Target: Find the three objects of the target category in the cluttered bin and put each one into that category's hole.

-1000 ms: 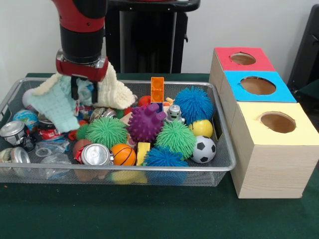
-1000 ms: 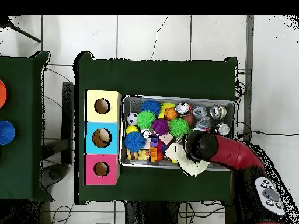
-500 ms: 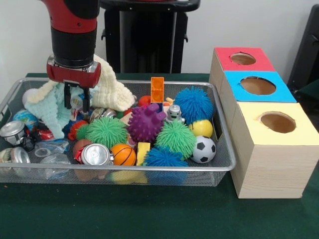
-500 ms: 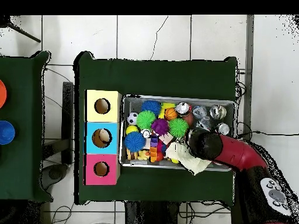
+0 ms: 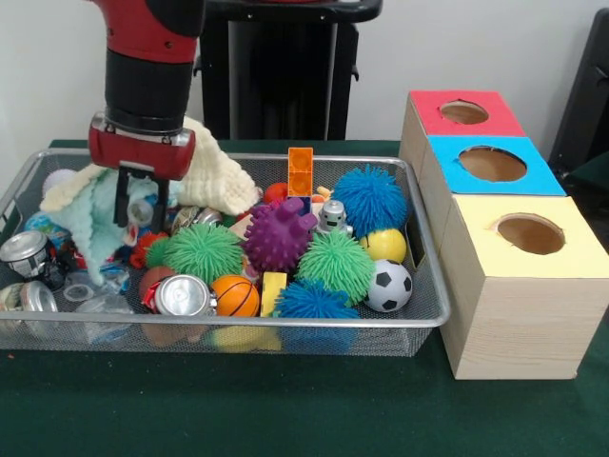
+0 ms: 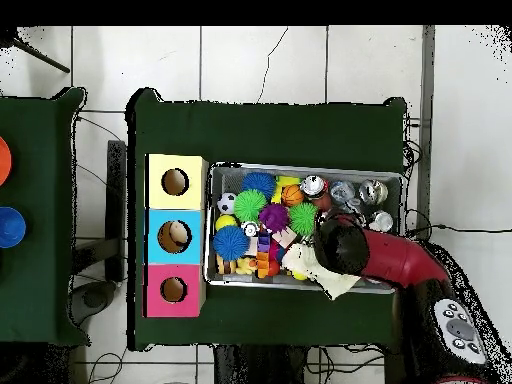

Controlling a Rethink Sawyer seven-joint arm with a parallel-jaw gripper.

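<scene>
A: Where is the gripper [image 5: 140,198]?
B: It hangs low over the left part of the wire bin [image 5: 419,286]. Its two fingers [image 5: 122,196] pinch a clear plastic bottle [image 5: 93,221].
A: What else is there?
B: A cream cloth [image 5: 217,179] lies just behind. Spiky balls, a soccer ball [image 5: 389,286] and cans fill the bin. Three boxes with holes [image 5: 530,233] stand right beside the bin.
</scene>
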